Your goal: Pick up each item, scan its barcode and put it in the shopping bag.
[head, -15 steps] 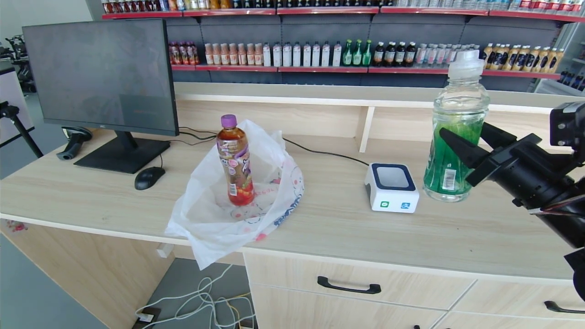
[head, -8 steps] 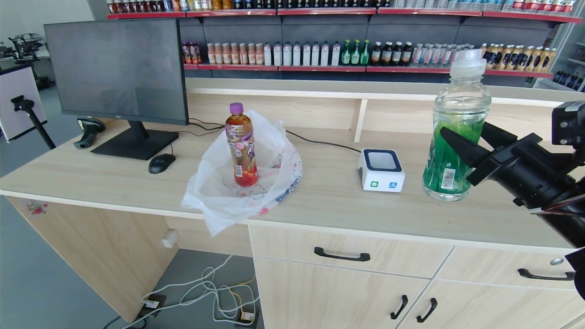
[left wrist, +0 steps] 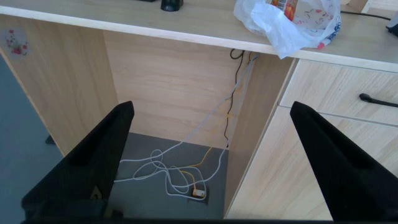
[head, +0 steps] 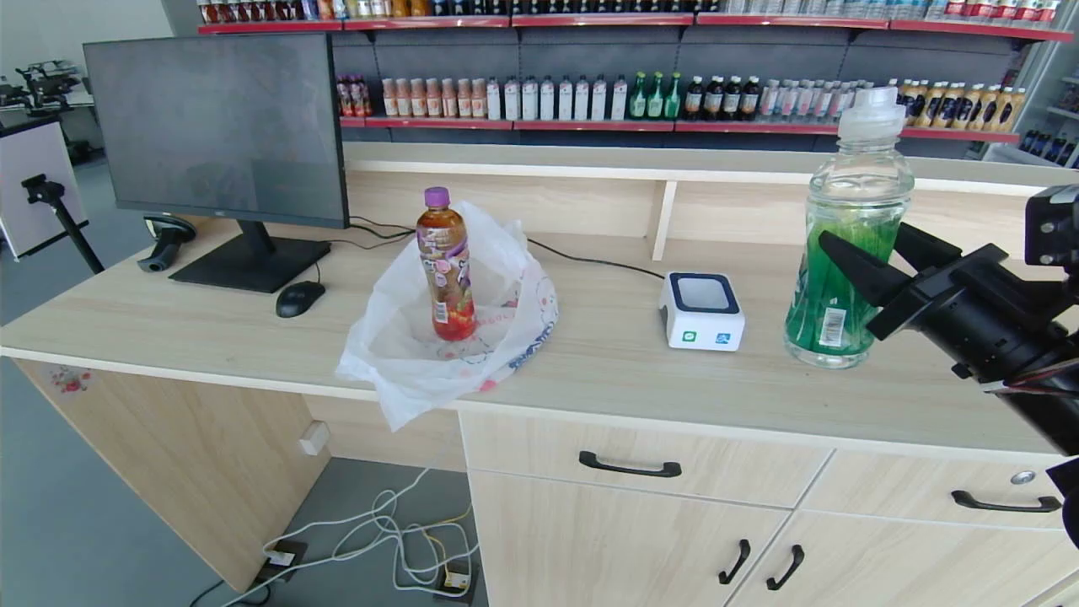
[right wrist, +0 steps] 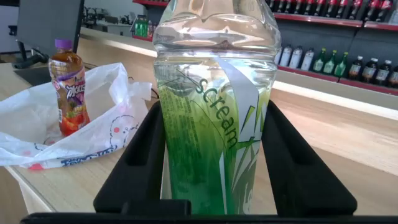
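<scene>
Just changed: the whole head view has shifted over the last second, so the camera moved and not the things on the counter [head: 607, 379]. In the last half second the view is almost steady.
Green bottle: the green bottle [head: 856, 202] kept its place beside the right gripper [head: 860, 234] while the counter slid in the picture. It is now a little further from the scanner [head: 702, 310], toward the right end of the counter. From this I judge that it travels with the arm.
Right gripper: its fingers [head: 851, 265] are clenched on the green bottle at about mid-height, one on each side. Whether the bottle's bottom is lifted or touches the counter, I cannot tell.
Left gripper: the left gripper [left wrist: 211, 109] hangs low in front of the counter, with its fingers spread wide and holding nothing.
Barcode: the white barcode label [head: 833, 327] on the green bottle faces the front edge, not the scanner's window, which looks upward.
Bag: the shopping bag [head: 396, 371] lies at the front edge, left of the scanner, with one flap hanging over the edge. A brown bottle [head: 445, 270] already stands upright in it.
Meaning for the task: probably the first item is done and the second is picked up. Next the green bottle needs turning so that the label meets the scanner's window, and then it goes to the bag.
</scene>
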